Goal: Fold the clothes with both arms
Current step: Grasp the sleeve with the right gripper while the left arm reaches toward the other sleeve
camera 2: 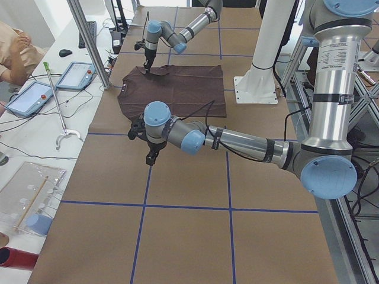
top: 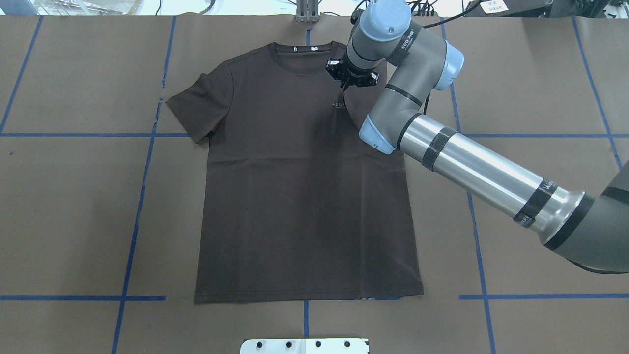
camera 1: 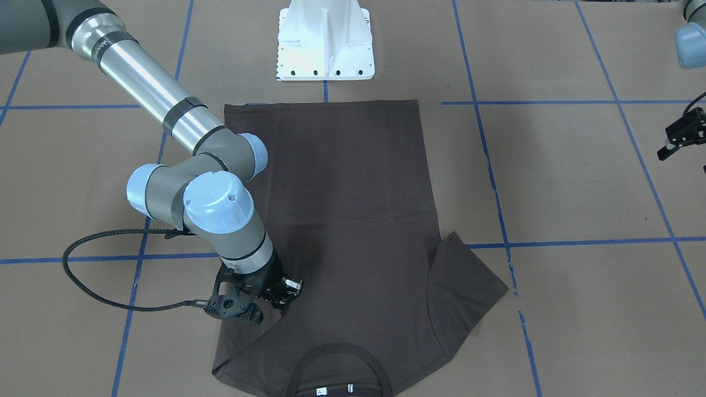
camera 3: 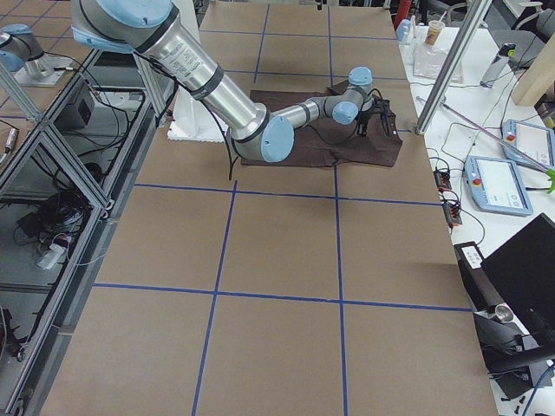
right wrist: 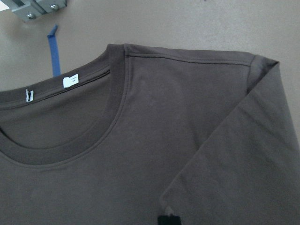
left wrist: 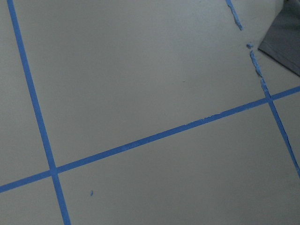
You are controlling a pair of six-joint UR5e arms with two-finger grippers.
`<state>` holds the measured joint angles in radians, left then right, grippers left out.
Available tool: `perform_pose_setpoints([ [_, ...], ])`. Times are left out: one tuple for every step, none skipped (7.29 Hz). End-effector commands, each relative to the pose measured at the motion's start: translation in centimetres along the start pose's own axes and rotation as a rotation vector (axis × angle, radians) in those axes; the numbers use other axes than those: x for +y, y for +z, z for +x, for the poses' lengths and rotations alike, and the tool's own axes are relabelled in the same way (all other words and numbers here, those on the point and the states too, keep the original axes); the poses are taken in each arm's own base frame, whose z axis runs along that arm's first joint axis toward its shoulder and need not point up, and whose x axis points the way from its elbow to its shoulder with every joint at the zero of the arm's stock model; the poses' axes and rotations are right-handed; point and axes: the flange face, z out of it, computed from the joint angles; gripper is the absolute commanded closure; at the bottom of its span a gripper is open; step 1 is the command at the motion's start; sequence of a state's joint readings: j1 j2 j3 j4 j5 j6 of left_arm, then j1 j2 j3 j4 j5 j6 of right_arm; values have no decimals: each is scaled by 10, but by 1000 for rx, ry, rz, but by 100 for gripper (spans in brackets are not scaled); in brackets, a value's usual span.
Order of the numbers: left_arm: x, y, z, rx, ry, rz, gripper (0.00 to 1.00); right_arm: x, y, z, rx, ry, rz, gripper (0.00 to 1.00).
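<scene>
One dark brown short-sleeved T-shirt lies chest-up on the blue-taped brown paper desk, one sleeve spread, the other folded in over the chest. Two grey-and-silver arms here: the right arm has its jaws pinched on that folded sleeve beside the collar, and the left arm hangs over desk well aside, jaws apart

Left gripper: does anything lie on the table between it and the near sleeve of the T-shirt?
Nothing visible does. Between the left gripper and the sleeve of the T-shirt lies only the brown table cover with blue tape lines.
</scene>
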<state>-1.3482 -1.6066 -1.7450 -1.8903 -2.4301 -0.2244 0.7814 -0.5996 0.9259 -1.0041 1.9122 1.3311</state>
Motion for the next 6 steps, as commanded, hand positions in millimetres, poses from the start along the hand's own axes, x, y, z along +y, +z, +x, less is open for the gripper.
perform_pose_setpoints([
  [-49,65,119,107,-47,-29,0,31,-10,-12,-49,-22,7,0],
  [-78,81,167,121,-104,-25,0,42,-32,0,-100,-17,9,0],
  [-114,103,194,118,-214,-33,0,56,-52,30,-138,-25,-7,0],
  [-151,132,221,88,-260,-32,0,67,-70,56,-161,-22,-46,0],
  [-155,161,234,-22,-294,57,0,70,-87,85,-179,-5,-93,0],
  [-154,186,224,-46,-295,72,0,82,-101,111,-190,8,-98,0],
])
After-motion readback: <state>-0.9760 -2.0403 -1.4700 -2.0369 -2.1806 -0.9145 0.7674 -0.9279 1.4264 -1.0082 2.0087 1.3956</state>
